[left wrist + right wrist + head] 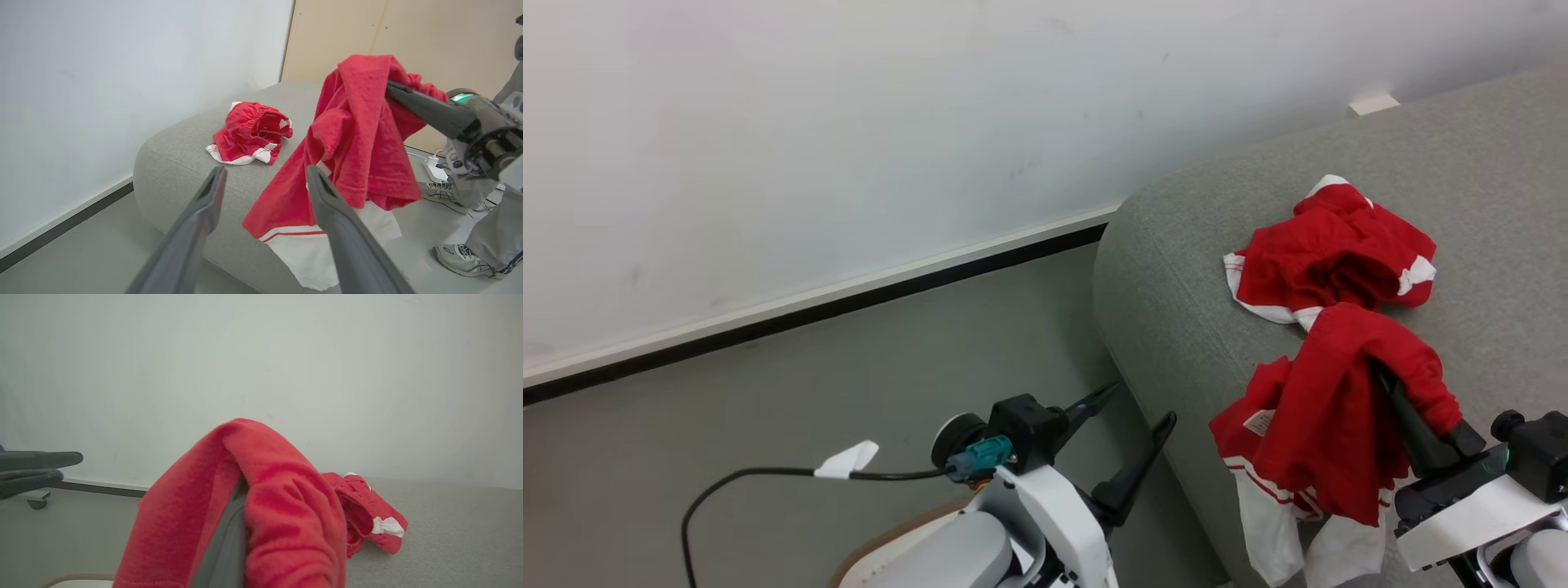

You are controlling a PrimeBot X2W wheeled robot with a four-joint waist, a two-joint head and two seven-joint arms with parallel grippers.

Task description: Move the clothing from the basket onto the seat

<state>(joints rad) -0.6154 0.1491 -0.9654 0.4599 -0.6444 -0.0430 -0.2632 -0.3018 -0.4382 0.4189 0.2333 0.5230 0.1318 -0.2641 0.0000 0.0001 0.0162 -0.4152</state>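
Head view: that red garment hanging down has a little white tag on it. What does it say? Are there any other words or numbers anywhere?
White tag on the hanging red garment: any print is too small and blurred to read.
White tab on the black cable: no writing can be made out.
No other words, numbers or signs can be read.

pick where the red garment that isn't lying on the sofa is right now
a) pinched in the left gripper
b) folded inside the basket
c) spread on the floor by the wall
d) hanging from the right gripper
d: the red garment hangs draped from the right gripper, which is shut on it. The left gripper stands open and bare, and the other garment lies bunched on the sofa.
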